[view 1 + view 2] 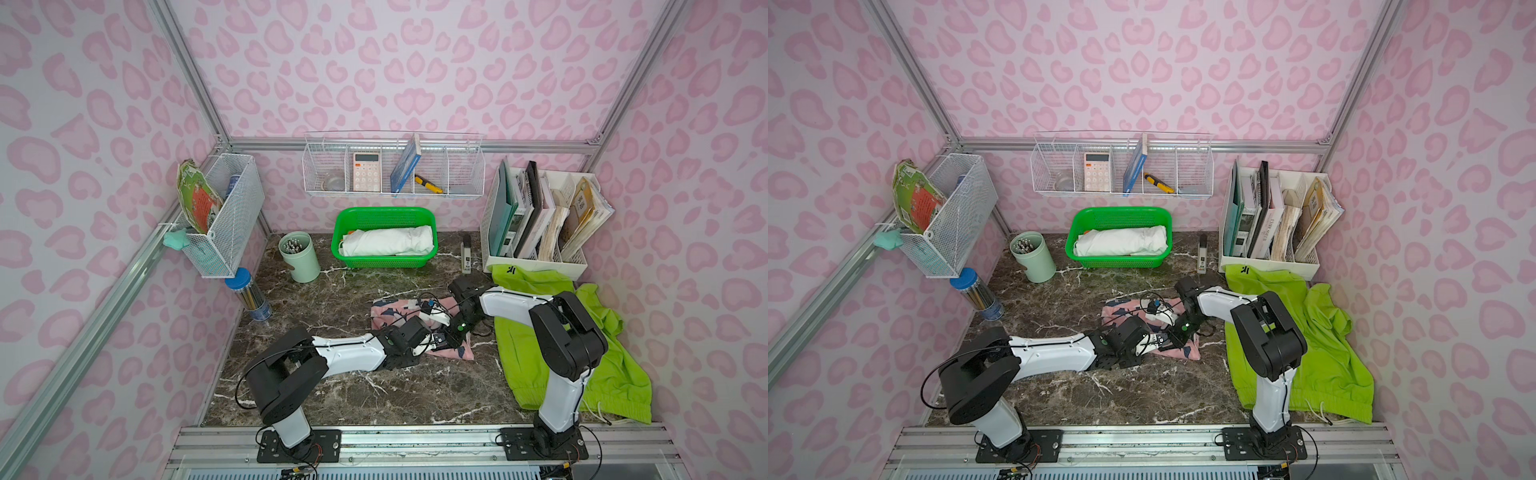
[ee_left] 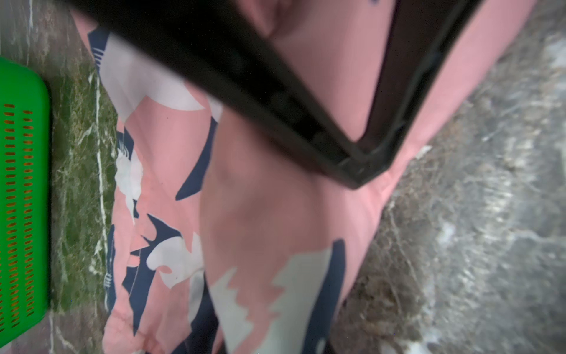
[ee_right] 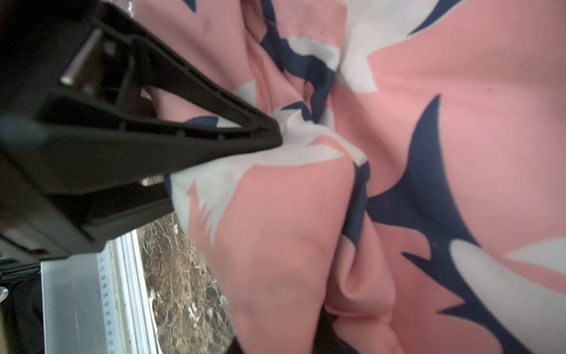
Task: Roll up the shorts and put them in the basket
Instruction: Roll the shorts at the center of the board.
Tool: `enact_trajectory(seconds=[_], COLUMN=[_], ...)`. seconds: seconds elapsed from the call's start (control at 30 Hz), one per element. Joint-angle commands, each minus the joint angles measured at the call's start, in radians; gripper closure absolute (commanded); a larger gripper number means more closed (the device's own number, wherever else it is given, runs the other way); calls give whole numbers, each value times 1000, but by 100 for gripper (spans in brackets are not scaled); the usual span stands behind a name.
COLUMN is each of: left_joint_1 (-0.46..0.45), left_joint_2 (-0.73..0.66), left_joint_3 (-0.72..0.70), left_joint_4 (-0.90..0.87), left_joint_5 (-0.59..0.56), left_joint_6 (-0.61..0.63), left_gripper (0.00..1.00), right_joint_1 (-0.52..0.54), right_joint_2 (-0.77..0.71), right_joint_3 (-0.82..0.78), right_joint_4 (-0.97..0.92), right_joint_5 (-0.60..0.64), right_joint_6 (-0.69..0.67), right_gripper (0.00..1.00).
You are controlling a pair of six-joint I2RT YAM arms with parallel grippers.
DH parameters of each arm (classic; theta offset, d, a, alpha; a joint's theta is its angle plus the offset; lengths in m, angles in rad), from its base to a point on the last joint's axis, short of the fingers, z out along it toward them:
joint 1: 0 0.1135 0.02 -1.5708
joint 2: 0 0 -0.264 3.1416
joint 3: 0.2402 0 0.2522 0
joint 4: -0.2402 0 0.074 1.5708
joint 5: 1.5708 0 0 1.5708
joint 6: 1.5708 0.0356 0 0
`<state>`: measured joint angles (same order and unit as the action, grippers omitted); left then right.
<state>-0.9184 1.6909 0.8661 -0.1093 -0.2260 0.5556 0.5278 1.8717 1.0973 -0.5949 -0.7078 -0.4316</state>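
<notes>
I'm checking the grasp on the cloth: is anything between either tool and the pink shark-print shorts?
Nothing visible does. The left tool's tips meet right on a fold of the pink shorts, and the same cloth sits between the right tool's fingers. The lime green shorts lie apart, beside them.

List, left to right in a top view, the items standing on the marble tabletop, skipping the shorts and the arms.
blue-lidded pencil jar → mint pen cup → green basket holding a white cloth → small dark stapler-like item → white file rack
</notes>
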Motion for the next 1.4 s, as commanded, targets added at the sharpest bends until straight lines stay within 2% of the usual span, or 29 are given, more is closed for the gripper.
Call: enact_trajectory(seconds=[0.0, 0.03, 0.1, 0.33, 0.37, 0.4, 0.5, 0.63, 0.83, 0.97, 1.2, 1.37], left_joint_1=[14, 15, 19, 35, 39, 42, 52, 66, 97, 122, 157, 178], left_joint_2=[15, 20, 30, 38, 36, 33, 33, 25, 12, 13, 46, 77], left_joint_3=[20, 31, 45, 79, 83, 88, 108, 132, 174, 212, 273, 308], left_joint_4=[-47, -67, -92, -155, -163, -171, -211, -263, -358, -431, -521, -571], left_joint_5=[19, 25, 36, 98, 106, 116, 149, 193, 276, 350, 432, 506], left_joint_6=[-44, -51, -63, -90, -93, -97, -113, -127, -152, -163, -174, -180], left_gripper=[98, 100, 100, 100, 100, 100, 100, 100, 100, 100, 100, 100], right_joint_1=[3, 3, -1, -52, -60, -70, -93, -109, -108, -107, -88, -45], right_joint_2=[-48, -70, -105, -276, -303, -336, -433, -541, -662, -744, -917, -981], right_joint_3=[-27, -38, -51, -133, -146, -163, -212, -279, -381, -450, -603, -648], right_joint_4=[55, 84, 120, 295, 319, 347, 422, 511, 640, 728, 885, 907], right_joint_5=[18, 35, 60, 230, 255, 283, 359, 520, 646, 661, 596, 601], right_joint_6=[25, 38, 55, 136, 149, 163, 191, 234, 235, 191, 82, -4], right_gripper=[56, 46, 37, 30, 10, 0, 0, 0, 0, 0, 1, 2])
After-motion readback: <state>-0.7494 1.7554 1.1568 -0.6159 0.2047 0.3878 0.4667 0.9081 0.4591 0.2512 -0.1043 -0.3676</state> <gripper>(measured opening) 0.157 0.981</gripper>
